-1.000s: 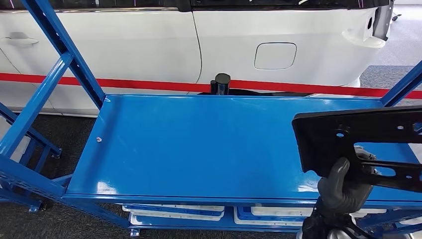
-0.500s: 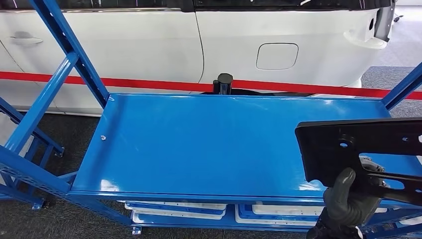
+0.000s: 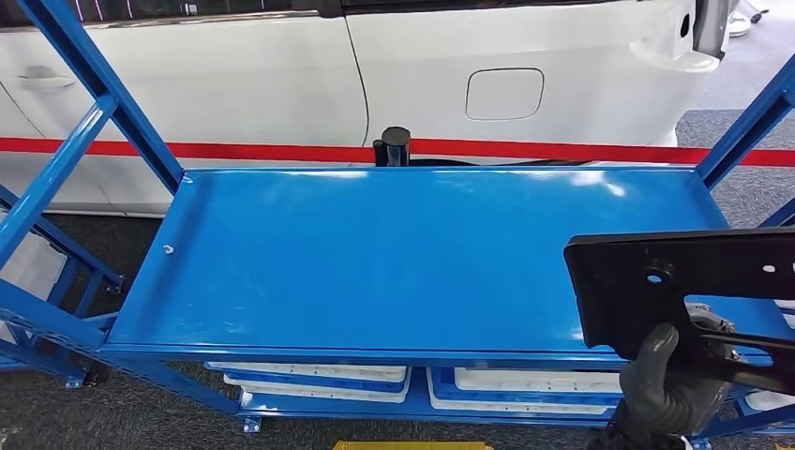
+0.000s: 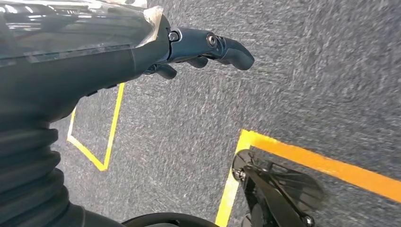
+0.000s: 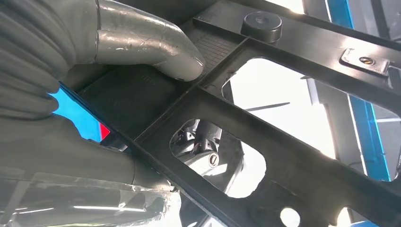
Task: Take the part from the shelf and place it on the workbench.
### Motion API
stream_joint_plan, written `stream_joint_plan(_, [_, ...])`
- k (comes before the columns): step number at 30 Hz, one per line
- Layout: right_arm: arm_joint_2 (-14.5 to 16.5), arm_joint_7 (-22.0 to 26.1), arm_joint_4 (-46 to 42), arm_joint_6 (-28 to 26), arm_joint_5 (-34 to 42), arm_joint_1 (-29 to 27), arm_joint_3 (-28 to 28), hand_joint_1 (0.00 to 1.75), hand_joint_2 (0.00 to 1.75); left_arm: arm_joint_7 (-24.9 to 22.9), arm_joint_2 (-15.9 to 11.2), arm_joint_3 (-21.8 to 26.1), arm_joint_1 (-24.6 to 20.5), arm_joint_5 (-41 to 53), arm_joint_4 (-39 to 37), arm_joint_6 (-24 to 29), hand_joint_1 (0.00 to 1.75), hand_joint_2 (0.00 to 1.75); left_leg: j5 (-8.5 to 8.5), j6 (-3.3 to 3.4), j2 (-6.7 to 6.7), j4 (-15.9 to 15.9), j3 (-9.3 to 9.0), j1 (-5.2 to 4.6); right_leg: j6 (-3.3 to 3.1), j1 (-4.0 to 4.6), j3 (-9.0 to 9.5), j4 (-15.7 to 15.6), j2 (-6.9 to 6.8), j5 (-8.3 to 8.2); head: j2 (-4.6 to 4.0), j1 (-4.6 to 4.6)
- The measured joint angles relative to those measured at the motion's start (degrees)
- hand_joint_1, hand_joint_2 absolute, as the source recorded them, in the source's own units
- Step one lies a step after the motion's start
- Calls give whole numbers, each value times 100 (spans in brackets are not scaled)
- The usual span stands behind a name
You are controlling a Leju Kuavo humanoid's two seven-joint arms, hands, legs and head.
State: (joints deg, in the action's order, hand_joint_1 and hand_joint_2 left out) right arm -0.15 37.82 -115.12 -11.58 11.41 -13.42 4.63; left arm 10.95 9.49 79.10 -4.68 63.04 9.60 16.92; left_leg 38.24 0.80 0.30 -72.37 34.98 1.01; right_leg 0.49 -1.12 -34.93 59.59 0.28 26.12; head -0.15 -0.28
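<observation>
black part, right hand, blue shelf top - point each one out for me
black part [image 3: 619,281], head view, its flat solid end
right hand [image 3: 667,386], head view, grey glove under the part
blue shelf top [image 3: 394,253], head view, bare middle

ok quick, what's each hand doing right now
Left hand: holds nothing; open or shut cannot be told.
Right hand: holding the black part.

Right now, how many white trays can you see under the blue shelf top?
4 white trays: two stacked at left, two stacked at right. More may be hidden behind the part and right hand.
</observation>
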Motion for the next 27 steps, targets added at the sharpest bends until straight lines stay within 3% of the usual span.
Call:
stream_joint_plan(3, [1,0,-2,0,1,-12,-17,175,175,0,-11,-2,-10,0,2,0,0,175,-428,154,-26,1033,-658,-55,14,54,-86,-1,13,-108,0,3])
stream_joint_plan(5, [-2,1,-10,0,-2,-17,-30,175,175,0,-20,-3,-20,0,3,1,0,175,-538,198,-36,1469,-898,-111,73,53,-103,-13,9,-182,0,3])
stream_joint_plan(8, [-8,2,-28,0,-2,-31,-43,175,175,0,-20,-4,-21,0,2,1,0,175,-698,216,-27,1558,-840,-152,197,21,-121,-47,-12,-270,0,-16])
stream_joint_plan(9, [-11,2,-34,-1,-1,-36,-46,175,175,0,-21,-4,-22,0,2,2,0,175,-779,242,-11,1597,-800,-143,202,17,-166,6,-15,-195,0,-7])
stream_joint_plan(11, [-24,2,-40,-3,-3,-40,-52,175,175,0,-21,-4,-22,0,2,1,0,175,-937,282,27,1650,-672,-118,147,10,-325,435,-17,219,0,14])
stream_joint_plan(13, [-37,2,-42,-6,-5,-41,-54,175,175,0,-15,-4,-19,0,2,0,0,175,-1058,296,50,1644,-511,-119,133,4,-479,1121,-18,651,0,33])
stream_joint_plan(15, [-45,2,-42,-14,-13,-43,-55,175,175,-1,-9,-4,-17,0,2,-2,0,175,-1161,280,72,1632,-369,-117,218,-5,-468,1510,-18,734,0,36])
stream_joint_plan(17, [-48,2,-42,-27,-26,-44,-55,175,175,-4,-7,-4,-17,0,1,-9,0,175,-1243,249,85,1612,-245,-105,347,-23,-173,1294,-20,542,0,35])
stream_joint_plan(19, [-50,2,-41,-42,-40,-33,-54,175,175,-9,-8,-4,-18,0,1,-17,0,175,-1312,197,86,1555,-138,-99,432,-42,417,535,-24,402,0,40])
stream_joint_plan(20, [-52,1,-40,-48,-49,-23,-54,175,175,-11,-8,-4,-18,-1,1,-19,0,175,-1348,163,84,1516,-90,-105,420,-38,692,134,-22,421,0,37])
stream_joint_plan(21, [-55,1,-39,-50,-56,-16,-53,175,175,-12,-8,-4,-18,-2,1,-19,0,175,-1385,129,82,1482,-59,-114,389,-30,855,-145,-21,476,0,32])
stream_joint_plan(22, [-59,0,-37,-51,-63,-7,-52,175,175,-13,-7,-4,-18,-5,1,-20,0,175,-1425,94,79,1463,-31,-121,343,-9,920,-290,-19,532,0,25])
stream_joint_plan(24, [-67,-2,-32,-52,-68,6,-52,175,175,-19,-4,-4,-16,-13,0,-17,0,175,-1464,29,64,1444,1,-105,242,-11,845,-306,-26,503,0,11])
stream_joint_plan(25, [-72,-4,-29,-50,-70,21,-53,175,175,-23,-4,-3,-15,-17,0,-14,0,175,-1377,-4,48,1388,34,-93,173,-21,805,-304,-33,460,0,5])
stream_joint_plan(27, [-78,-14,-19,-28,-71,64,-53,175,175,-34,1,-2,-14,-24,0,-5,0,175,-917,-62,10,987,172,-71,36,-48,692,-315,-52,351,0,-9])
